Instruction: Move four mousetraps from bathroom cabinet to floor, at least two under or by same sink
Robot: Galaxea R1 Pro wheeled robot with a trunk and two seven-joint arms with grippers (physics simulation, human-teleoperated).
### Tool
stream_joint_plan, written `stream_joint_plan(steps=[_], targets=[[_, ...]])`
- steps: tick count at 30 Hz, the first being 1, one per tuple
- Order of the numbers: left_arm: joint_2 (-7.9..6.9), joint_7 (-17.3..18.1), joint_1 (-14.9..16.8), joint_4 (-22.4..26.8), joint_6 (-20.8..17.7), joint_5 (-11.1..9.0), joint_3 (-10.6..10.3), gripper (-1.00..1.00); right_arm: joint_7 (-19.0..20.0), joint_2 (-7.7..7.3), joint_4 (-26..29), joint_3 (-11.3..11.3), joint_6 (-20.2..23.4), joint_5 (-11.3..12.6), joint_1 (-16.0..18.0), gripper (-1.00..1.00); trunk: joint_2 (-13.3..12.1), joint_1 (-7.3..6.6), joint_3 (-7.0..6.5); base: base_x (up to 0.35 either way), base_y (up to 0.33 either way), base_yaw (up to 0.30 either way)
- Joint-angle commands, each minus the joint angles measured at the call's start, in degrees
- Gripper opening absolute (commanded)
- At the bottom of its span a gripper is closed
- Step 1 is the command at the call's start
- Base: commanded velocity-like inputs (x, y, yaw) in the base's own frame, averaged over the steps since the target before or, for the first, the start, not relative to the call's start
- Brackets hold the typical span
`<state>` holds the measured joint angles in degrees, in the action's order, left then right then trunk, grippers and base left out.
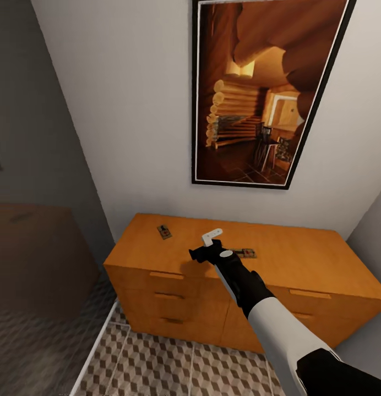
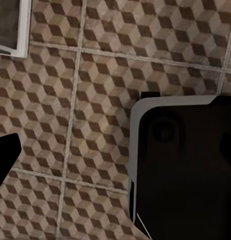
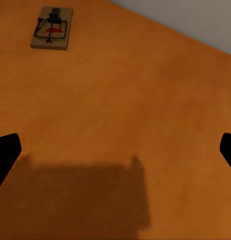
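On the cabinet [image 1: 300, 258] top lie two mousetraps: one [image 1: 164, 232] toward the left rear, well apart from a second [image 1: 246, 253] just right of the right gripper [image 1: 211, 237]. That gripper hovers above the top, fingers spread, holding nothing. The left gripper's [image 2: 8, 150] state cannot be told; it hangs over the floor [image 2: 70, 90].

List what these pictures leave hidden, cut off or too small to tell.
- Head view: the second mousetrap is partly behind the right end effector.
- Head view: the far mousetrap is too small to tell if its wire is set.
- Head view: the cabinet drawers are shut, contents hidden.
- Left wrist view: floor partly blocked by a dark body; finger spacing unclear.
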<state>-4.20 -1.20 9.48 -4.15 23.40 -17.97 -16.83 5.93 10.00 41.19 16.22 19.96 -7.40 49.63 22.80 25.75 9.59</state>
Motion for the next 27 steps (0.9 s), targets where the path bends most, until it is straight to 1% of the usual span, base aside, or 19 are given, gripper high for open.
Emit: stream_joint_plan(steps=[1, 18, 27], targets=[[0.06, -0.12, 0.1, -0.21, 0.34, -0.19, -0.48, 1.0, 0.32, 0.0, 0.12, -0.06, 0.34, -0.6, 0.02, 1.0, 0.12, 0.03, 0.14, 0.0, 0.0, 0.284], [0.4, -0.12, 0.1, -0.15, 0.41, -0.15, -0.48, 1.0, 0.31, 0.0, 0.12, -0.05, 0.32, -0.6, 0.02, 1.0, 0.12, 0.03, 0.64, 0.0, 0.0, 0.282], [0.41, -0.12, 0.1, -0.15, 0.39, -0.13, -0.48, 1.0, 0.3, 0.0, 0.1, -0.11, 0.27, -0.6, 0.02, 1.0, 0.12, 0.03, 1.01, 0.0, 0.0, 0.176]])
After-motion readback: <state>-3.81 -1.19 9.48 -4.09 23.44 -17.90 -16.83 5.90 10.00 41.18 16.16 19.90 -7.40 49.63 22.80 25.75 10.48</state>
